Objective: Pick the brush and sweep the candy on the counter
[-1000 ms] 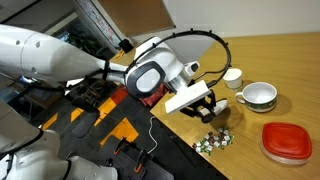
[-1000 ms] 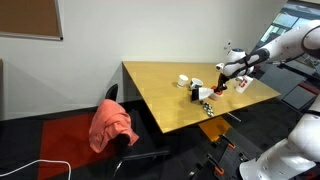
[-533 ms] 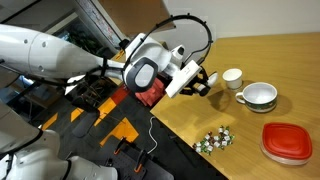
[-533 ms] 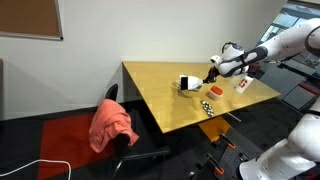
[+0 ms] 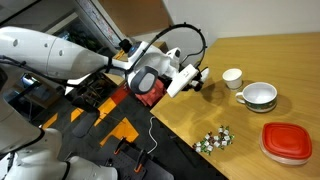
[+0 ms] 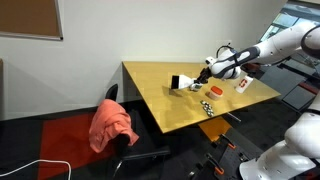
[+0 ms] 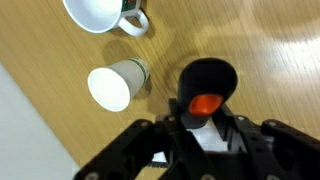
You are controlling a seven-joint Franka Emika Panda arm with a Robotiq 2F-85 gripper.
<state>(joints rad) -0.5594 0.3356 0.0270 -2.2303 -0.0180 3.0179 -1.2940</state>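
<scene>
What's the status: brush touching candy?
Apart. In an exterior view the brush hangs near the cup, bare counter between it and the candy.

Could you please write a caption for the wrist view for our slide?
Wrist view: the gripper holds the brush over the counter, near a white cup and a mug.

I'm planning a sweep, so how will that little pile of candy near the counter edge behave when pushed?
The candy is a loose cluster of tiny wrapped pieces, so it will probably scatter rather than move together. It lies near the front edge of the counter, so some may drop off.
</scene>
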